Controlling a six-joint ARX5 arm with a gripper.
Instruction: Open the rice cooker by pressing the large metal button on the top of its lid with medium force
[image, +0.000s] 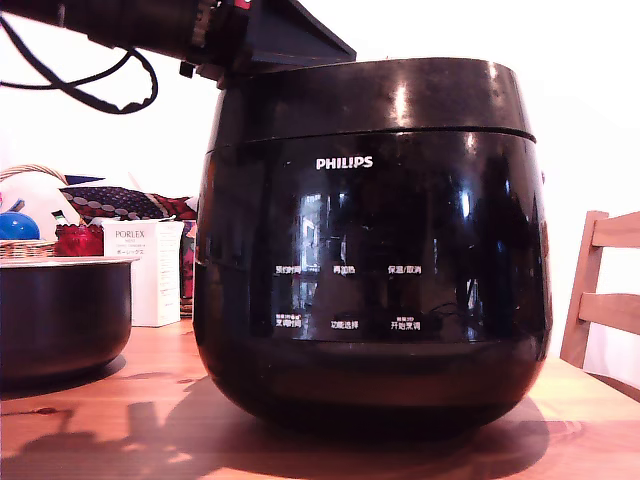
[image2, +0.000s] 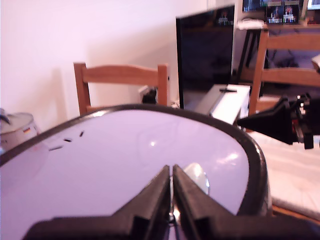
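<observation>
- Rice cooker (image: 372, 250): glossy black, PHILIPS logo and white Chinese labels facing the exterior camera. Sits on a wooden table (image: 590, 420), filling the middle of the exterior view.
- Lid (image: 375, 100): down and seated; the seam line runs unbroken across the front. Not open yet.
- Gripper (image2: 172, 172): fingers closed together, only a thin slit between them, nothing held. Exterior view shows the arm reaching in over the lid from that view's upper left, at lid height.
- Metal button (image2: 197, 176): wrist view shows a small silvery patch on the lid top just past the fingertips, partly hidden by them. Judged to be the release button. Whether the tips touch it, I cannot tell.
- Judgement: approach or early press stage.
- Risk 1: tips look offset to one side of the button; pressing from here could land on bare lid and slide on the glossy surface.
- Risk 2: narrow closed tips on a domed button could skid off if the push is angled, not straight down.
- Risk 3: too much force could shove the cooker across the table; too little leaves the latch set.
- Risk 4: a sprung lid may strike the arm above it.
- Nearby: dark metal pot (image: 62, 315) and white PORLEX box (image: 145, 270) at the exterior view's left, apart from the cooker.
</observation>
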